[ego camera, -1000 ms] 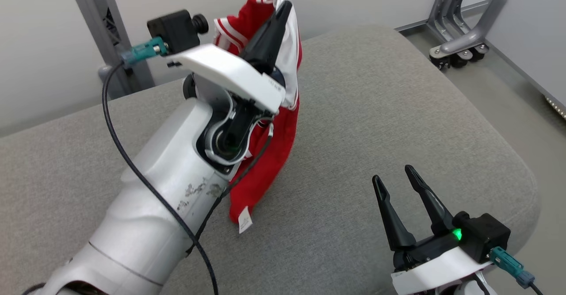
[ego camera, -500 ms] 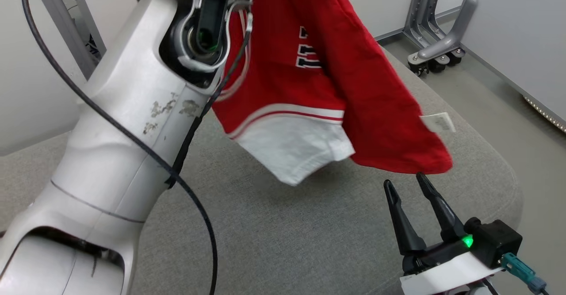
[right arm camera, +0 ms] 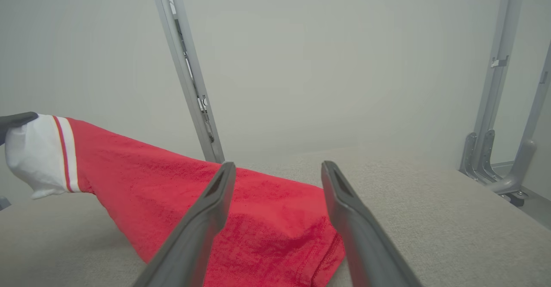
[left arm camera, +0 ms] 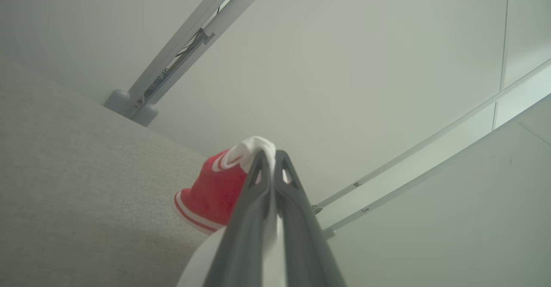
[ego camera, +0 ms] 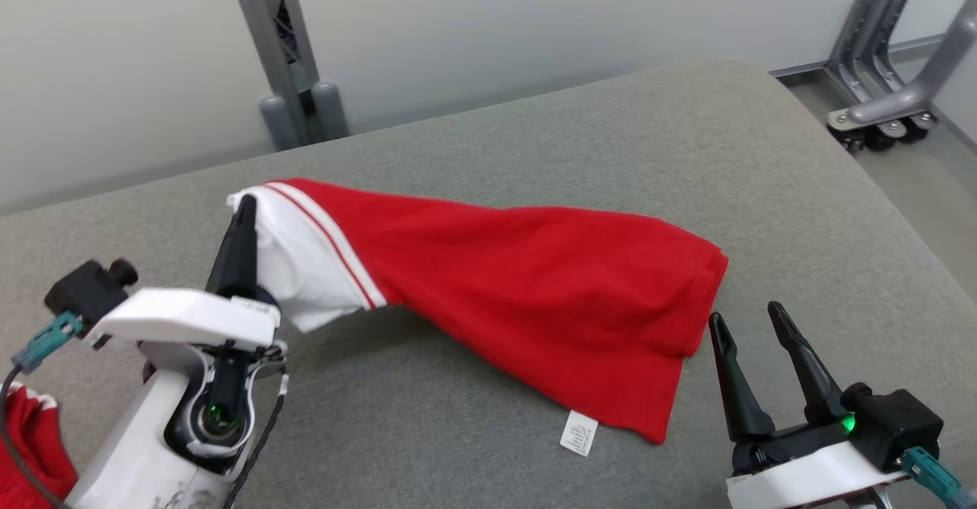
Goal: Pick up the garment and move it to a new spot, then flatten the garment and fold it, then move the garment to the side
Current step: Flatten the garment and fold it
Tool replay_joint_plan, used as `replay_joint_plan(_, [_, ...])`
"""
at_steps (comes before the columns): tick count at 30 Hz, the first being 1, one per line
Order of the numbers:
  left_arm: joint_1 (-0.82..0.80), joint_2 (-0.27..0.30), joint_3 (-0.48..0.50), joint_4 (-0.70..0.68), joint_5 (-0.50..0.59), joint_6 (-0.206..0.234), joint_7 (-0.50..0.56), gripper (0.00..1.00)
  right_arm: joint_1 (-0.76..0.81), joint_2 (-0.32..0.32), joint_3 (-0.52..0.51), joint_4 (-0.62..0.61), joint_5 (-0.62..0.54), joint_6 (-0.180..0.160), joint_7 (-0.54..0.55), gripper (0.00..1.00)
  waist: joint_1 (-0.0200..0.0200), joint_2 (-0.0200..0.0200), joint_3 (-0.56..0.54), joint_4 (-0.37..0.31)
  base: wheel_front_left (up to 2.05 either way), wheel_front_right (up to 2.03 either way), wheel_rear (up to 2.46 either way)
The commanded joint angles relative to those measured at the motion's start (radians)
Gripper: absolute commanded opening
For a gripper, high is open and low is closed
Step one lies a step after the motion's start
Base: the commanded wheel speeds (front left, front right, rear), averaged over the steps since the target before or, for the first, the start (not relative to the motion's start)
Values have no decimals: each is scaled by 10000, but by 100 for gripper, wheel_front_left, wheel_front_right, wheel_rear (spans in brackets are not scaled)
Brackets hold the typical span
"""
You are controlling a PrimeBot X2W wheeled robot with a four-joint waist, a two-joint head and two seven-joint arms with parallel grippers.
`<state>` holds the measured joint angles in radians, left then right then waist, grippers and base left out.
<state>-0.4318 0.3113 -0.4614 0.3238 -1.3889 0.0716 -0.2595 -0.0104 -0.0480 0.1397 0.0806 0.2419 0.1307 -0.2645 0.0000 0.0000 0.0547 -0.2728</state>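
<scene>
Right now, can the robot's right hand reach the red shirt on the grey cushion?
Probably yes. The right gripper stands open just beside the near edge of the red shirt, with nothing in between. The left gripper is shut on its white sleeve.

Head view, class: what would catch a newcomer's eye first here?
The red garment stretches across the grey cushion, its right end resting on it. At the left, the left gripper is shut on its white sleeve, holding it raised; the right gripper stands open by the lower right hem.
</scene>
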Motion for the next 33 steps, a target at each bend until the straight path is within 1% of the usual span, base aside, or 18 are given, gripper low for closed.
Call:
replay_joint_plan(1, [274, 126, 216, -145, 108, -17, -44, 0, -14, -45, 11, -21, -59, 1, -7, 100, 0, 0, 170, 470, 0, 0, 0])
replay_joint_plan(3, [788, 268, 547, -281, 333, -117, -61, 0, -81, -49, -4, -32, -136, 1, -8, 100, 0, 0, 214, 743, 0, 0, 0])
replay_joint_plan(4, [1067, 287, 757, -255, 394, -69, -62, 0, -121, -48, 4, -33, -144, 1, -7, 100, 0, 0, 233, 858, 0, 0, 0])
replay_joint_plan(8, [1886, 230, 1477, -36, 807, -62, -58, 0, -206, -51, 15, 14, -189, 1, -8, 100, 0, 0, 291, 1180, 0, 0, 0])
replay_joint_plan(9, [2045, 203, 1651, 40, 1019, -66, -59, 3, -200, -51, 29, 22, -203, 1, -7, 100, 0, 0, 298, 1251, 0, 0, 0])
replay_joint_plan(10, [2181, 170, 1752, 98, 1265, -126, -58, 17, -194, -51, 45, 40, -231, 1, -7, 100, 0, 0, 301, 1310, 0, 0, 0])
replay_joint_plan(12, [2432, 30, 1951, 264, 1700, -244, -59, 38, -161, -51, 76, 112, -261, 1, -8, 100, 0, 0, 306, 1417, 0, 0, 0])
replay_joint_plan(14, [2571, -92, 2194, 474, 2179, -342, -61, 100, -141, -54, 93, 187, -318, 1, -8, 100, 0, 0, 306, 1489, 0, 0, 0])
replay_joint_plan(18, [2707, -333, 2611, 656, 3859, -236, -60, 100, -100, -52, 78, 310, -347, 1, -8, 100, 0, 0, 293, 1588, 0, 0, 0])
replay_joint_plan(21, [2945, -620, 3103, 566, 5209, -28, -61, 100, -31, -51, 73, 446, -374, 1, -6, 100, 0, 0, 218, 1666, 0, 0, 0])
replay_joint_plan(23, [3103, -818, 3394, 327, 6162, 61, -63, 100, 17, -48, 69, 507, -394, 1, -6, 100, 0, 0, 147, 1725, 0, 0, 0])
replay_joint_plan(25, [3372, -1143, 3705, -90, 6985, 117, -61, 100, 115, -54, 54, 563, -390, 1, -6, 100, 0, 0, 42, 1782, 0, 0, 0])
replay_joint_plan(29, [4190, -1858, 4129, -1031, 8361, -142, -63, 100, 484, -51, 23, 670, -293, 1, -6, 100, 0, 0, -338, 1929, 0, 0, 0])
replay_joint_plan(31, [4593, -2114, 4332, -1372, 8835, -333, -62, 100, 733, -51, 22, 668, -320, 1, -6, 100, 0, 0, -495, 2019, 0, 0, 0])
replay_joint_plan(32, [4593, -2114, 4332, -1372, 8835, -333, -62, 100, 733, -51, 22, 668, -320, 1, -6, 100, 0, 0, -495, 2019, 0, 0, 0])
replay_joint_plan(33, [4787, -2209, 4400, -1529, 9144, -437, -63, 100, 871, -49, 41, 707, -373, 1, -6, 100, 0, 0, -564, 2056, 0, 0, 0])
